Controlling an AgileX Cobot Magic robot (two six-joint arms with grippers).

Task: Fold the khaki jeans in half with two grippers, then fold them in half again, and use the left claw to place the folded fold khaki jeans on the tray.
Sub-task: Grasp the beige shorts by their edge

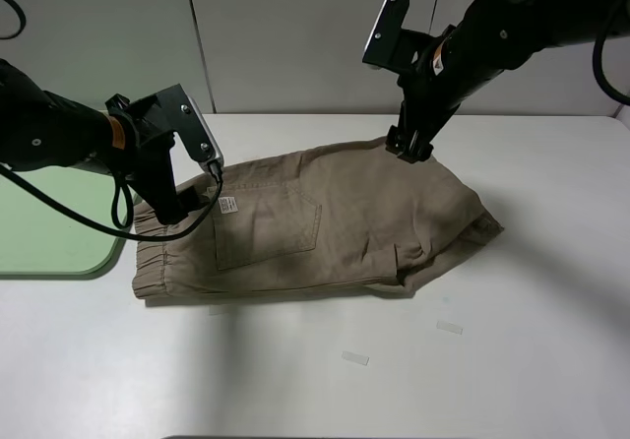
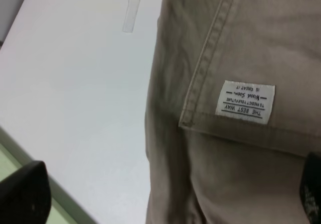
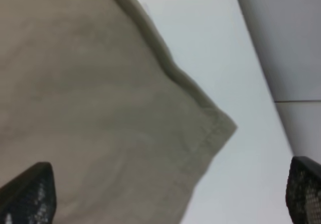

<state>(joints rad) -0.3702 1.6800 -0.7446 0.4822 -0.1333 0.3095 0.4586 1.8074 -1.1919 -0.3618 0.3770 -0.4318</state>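
The khaki jeans (image 1: 315,222) lie flat on the white table, waistband to the left and patch pocket with its white label (image 1: 227,204) facing up. My left gripper (image 1: 185,209) hovers at the waistband's far corner with its jaws spread. In the left wrist view the label (image 2: 246,101) and pocket edge lie just ahead of the open fingers (image 2: 25,194). My right gripper (image 1: 411,150) is over the far hem edge, open. The right wrist view shows a cloth corner (image 3: 215,126) between wide-apart fingertips (image 3: 30,196). The mint-green tray (image 1: 49,232) lies at the left, holding nothing.
Two small tape strips (image 1: 355,358) (image 1: 449,327) lie on the table in front of the shorts. A grey panel wall stands behind the table. The left arm's cable loop (image 1: 123,208) hangs over the tray's edge.
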